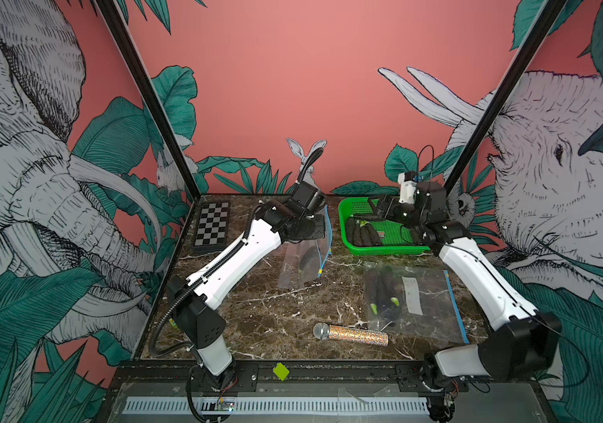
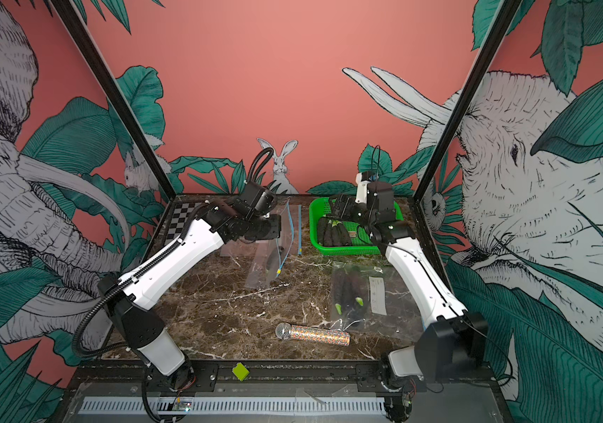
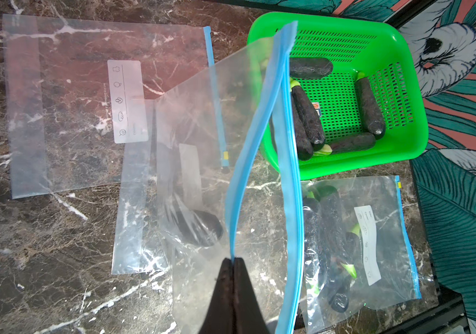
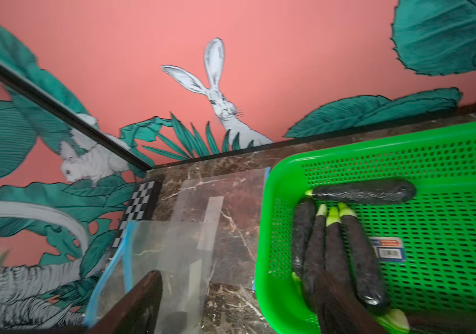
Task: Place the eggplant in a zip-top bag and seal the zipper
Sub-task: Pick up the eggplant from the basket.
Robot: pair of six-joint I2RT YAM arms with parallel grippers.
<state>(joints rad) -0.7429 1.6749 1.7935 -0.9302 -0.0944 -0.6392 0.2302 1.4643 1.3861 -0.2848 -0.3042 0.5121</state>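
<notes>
Overhead, in both top views, clutter rings the marble table (image 1: 256,315): a chessboard (image 1: 211,227) at the back left, a glittery microphone (image 1: 350,333) near the front edge, a filled bag (image 1: 421,300) of dark eggplants lying flat on the right, and a green basket (image 1: 384,251) at the back right. The left arm's wrist largely covers the left gripper (image 1: 316,227), and the zip-top bag (image 1: 303,263) hangs below it with the eggplant (image 1: 309,258) a dark shape low inside. The right gripper (image 1: 378,208) hovers over the basket's left end. In the left wrist view the left gripper's fingers (image 3: 225,289) are clamped tight on one blue zipper lip of the zip-top bag, whose mouth gapes. An empty bag (image 3: 86,101) lies flat beyond it, and the basket eggplants (image 3: 309,115) are heaped in the basket. In the right wrist view the right gripper's fingers stand wide apart, gripping nothing. One finger (image 4: 141,303) sits in front of the bag's open mouth. Its opposite (image 4: 338,306) overlaps the basket eggplants (touching or merely above them, I cannot tell).
</notes>
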